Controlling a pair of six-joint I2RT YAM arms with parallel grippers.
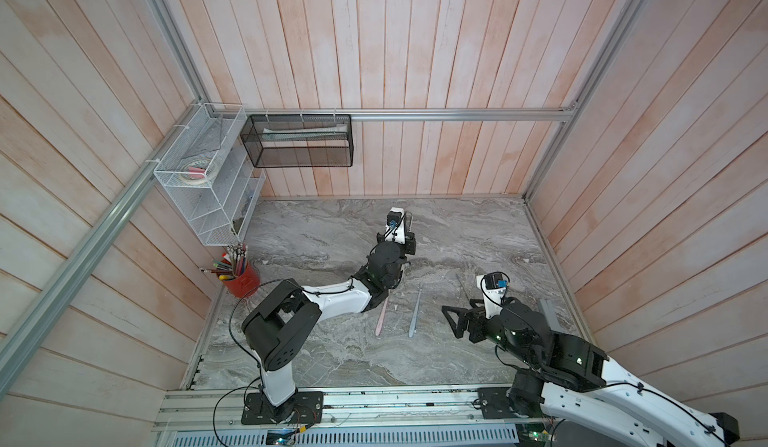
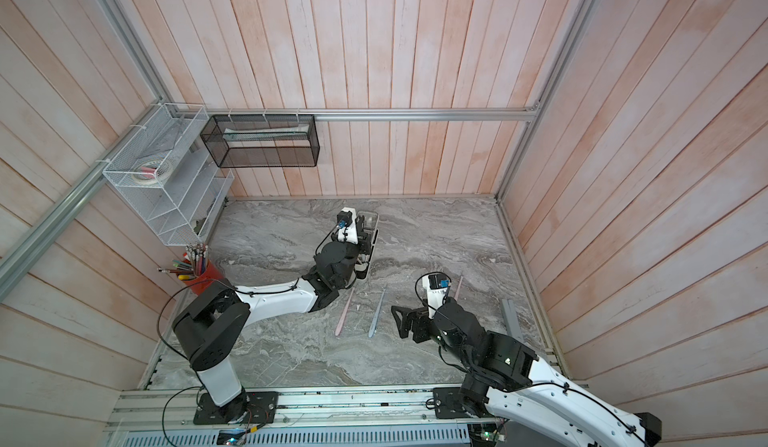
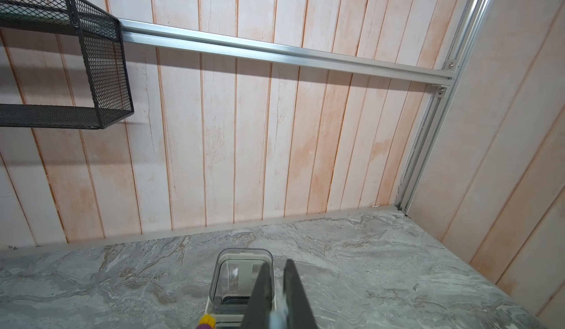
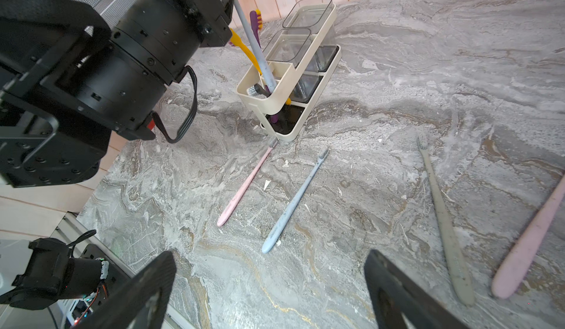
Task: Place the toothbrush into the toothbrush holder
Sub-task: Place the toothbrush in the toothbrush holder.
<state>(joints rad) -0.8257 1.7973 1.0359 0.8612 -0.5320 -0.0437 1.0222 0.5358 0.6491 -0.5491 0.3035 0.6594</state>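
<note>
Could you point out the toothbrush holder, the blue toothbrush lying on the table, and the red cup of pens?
toothbrush holder [image 4: 252, 101]: right wrist view, on its cream end wall.
blue toothbrush [image 4: 295, 200]: right wrist view, on the middle of its handle.
red cup [image 1: 243, 286]: a top view, on its red side.

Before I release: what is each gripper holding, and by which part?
The left gripper grips the grey-blue toothbrush near its top end; right gripper open, empty.
</note>
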